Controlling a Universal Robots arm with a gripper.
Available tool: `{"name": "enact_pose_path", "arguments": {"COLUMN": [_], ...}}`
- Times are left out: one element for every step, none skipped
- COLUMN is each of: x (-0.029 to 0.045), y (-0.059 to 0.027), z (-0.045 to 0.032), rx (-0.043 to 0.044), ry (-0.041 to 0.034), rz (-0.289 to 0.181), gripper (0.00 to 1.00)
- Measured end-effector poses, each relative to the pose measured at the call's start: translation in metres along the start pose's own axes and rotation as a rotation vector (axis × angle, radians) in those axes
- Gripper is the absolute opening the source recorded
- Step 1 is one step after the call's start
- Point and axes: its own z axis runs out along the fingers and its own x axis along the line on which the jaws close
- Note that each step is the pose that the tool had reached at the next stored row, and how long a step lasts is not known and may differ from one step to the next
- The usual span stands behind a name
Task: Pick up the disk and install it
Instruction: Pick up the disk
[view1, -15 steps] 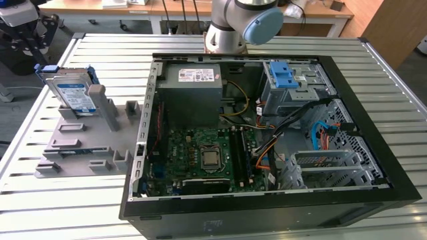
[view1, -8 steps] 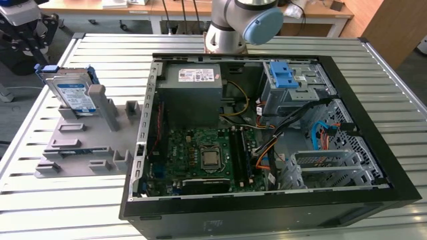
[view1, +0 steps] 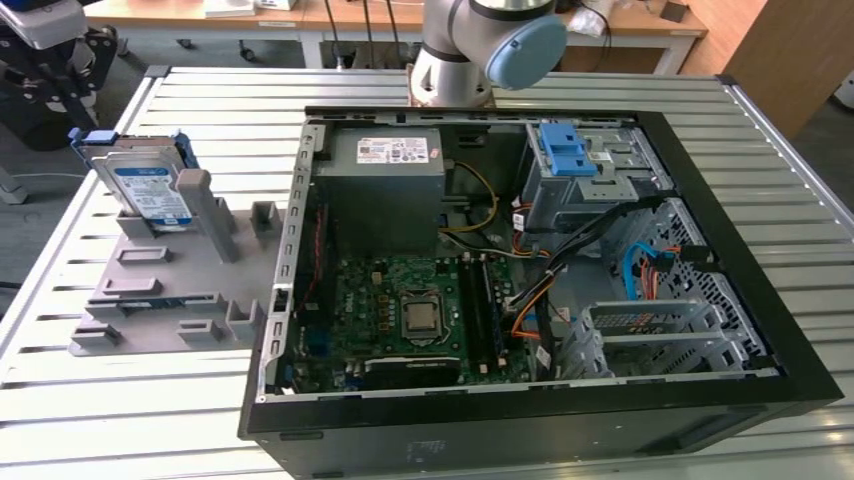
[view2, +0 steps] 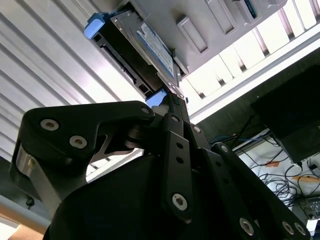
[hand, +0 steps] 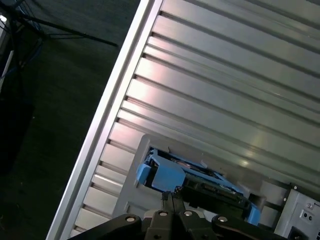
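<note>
open computer case (view1: 534, 425) | power-supply box (view1: 387, 195), motherboard (view1: 400, 310) inside | grey holder (view1: 160, 290) beside | slatted table (view1: 200, 100)

Silver arm (view1: 445, 65), blue joint cap (view1: 529, 52), black screw-studded tool (view2: 172, 106)

Open tabletop (view1: 227, 110) round the holder; a crowded computer case (view1: 534, 420).
The disk (view1: 140, 180) stands upright at one end of the grey holder (view1: 174, 290), with open air above it and bare slats around. A grey post (view1: 198, 195) rises just beside it on the case side. Inside the open case, cables (view1: 601, 225) cross between the drive cage (view1: 594, 170) and the motherboard (view1: 400, 310).
</note>
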Motion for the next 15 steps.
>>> {"name": "enact_pose_path", "arguments": {"x": [0.0,0.0,0.0,0.0,0.0,0.0,0.0,0.0,0.0,0.0,0.0,0.0,0.0,0.0,0.0], "y": [0.0,0.0,0.0,0.0,0.0,0.0,0.0,0.0,0.0,0.0,0.0,0.0,0.0,0.0,0.0], "z": [0.0,0.0,0.0,0.0,0.0,0.0,0.0,0.0,0.0,0.0,0.0,0.0,0.0,0.0,0.0], "rx": [0.0,-0.0001,-0.0001,-0.0002,-0.0002,-0.0002,-0.0003,-0.0003,-0.0004,-0.0004,-0.0005,-0.0005,-0.0005,-0.0006,-0.0006], "ry": [0.0002,0.0004,0.0007,0.0008,0.0011,0.0013,0.0015,0.0018,0.002,0.0024,0.0025,0.0027,0.003,0.0032,0.0034], "rz": [-0.009,-0.018,-0.028,-0.038,-0.048,-0.058,-0.068,-0.079,-0.09,-0.102,-0.113,-0.123,-0.133,-0.142,-0.151], "gripper": [0.11,0.11,0.11,0.11,0.11,0.11,0.11,0.11,0.11,0.11,0.11,0.11,0.11,0.11,0.11]}}
